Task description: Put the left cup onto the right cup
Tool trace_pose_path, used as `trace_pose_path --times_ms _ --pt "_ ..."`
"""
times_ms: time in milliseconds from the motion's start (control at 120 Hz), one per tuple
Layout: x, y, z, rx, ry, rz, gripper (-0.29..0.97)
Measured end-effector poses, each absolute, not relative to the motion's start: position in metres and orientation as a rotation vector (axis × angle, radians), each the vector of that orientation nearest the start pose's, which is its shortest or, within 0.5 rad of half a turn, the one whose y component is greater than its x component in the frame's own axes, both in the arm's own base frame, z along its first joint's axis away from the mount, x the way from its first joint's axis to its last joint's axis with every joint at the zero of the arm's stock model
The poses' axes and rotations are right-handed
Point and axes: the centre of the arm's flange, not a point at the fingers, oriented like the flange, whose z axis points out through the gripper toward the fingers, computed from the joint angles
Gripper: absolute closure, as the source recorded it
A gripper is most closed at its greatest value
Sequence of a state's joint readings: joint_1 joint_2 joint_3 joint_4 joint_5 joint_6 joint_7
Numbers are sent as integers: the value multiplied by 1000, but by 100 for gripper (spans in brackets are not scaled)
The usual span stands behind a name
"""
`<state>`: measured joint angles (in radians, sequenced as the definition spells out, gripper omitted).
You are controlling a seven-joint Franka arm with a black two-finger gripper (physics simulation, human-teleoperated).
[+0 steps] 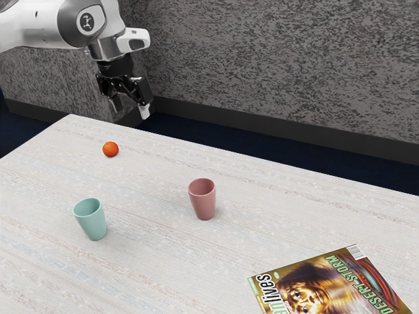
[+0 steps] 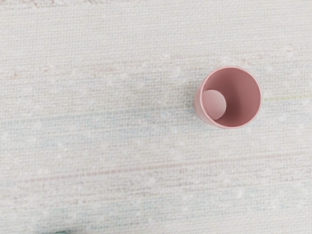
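Past pink cup (image 1: 202, 198), half-seen magazine (image 1: 330, 284)

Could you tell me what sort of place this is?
Likely a simulated home-like room: a pale table holding a teal cup, pink cup and magazine, before a rough grey wall.

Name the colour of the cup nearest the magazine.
The cup is pink; the wrist view shows it best.

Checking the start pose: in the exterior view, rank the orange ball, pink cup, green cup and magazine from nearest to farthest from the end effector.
1. Orange ball, below the end effector, toward the back.
2. Pink cup and green cup, in the middle: too close to call.
3. Magazine, at the exterior view's lower right.
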<state>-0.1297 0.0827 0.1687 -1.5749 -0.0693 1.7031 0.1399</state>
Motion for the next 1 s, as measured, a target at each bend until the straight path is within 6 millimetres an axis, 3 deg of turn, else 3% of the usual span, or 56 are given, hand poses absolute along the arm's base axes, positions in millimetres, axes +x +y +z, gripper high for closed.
trace_pose_path --times_ms 208,367,617,908,1000 --pt "591 13 587 -3189 156 -87 0" --pt "583 13 572 -3197 159 -32 0" --pt "531 17 509 -3218 137 137 0" --pt "491 71 426 -3222 -74 169 0" --pt "489 87 405 -3214 -124 146 0"
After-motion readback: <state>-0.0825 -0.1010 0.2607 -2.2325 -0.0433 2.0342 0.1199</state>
